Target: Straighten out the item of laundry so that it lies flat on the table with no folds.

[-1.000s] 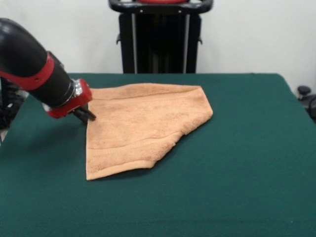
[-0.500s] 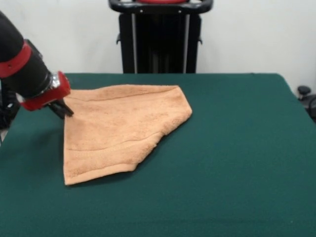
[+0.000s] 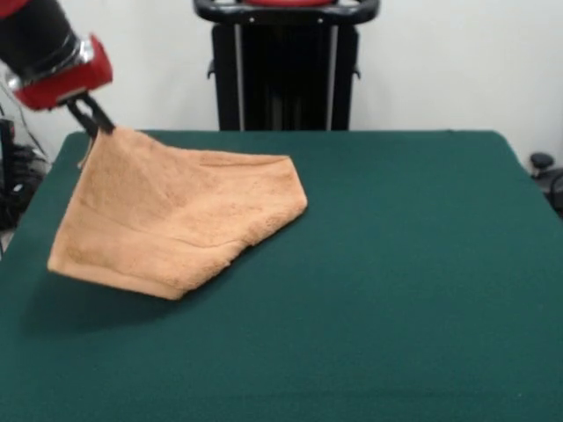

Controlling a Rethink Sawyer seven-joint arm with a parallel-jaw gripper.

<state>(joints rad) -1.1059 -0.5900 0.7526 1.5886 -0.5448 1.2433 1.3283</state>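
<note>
I see the gripper (image 3: 97,125) jaws closed on the left edge of the towel (image 3: 176,220), raised above the table's (image 3: 422,264) left edge. The towel's lifted part hangs slack; its right end rests on the table.

table (image 3: 422,290) right half: bare, open | left: lifted towel (image 3: 176,220) blocks

We see the green table (image 3: 413,290) bearing the orange towel (image 3: 176,220), seemingly partly lifted, left of the table's middle.
</note>
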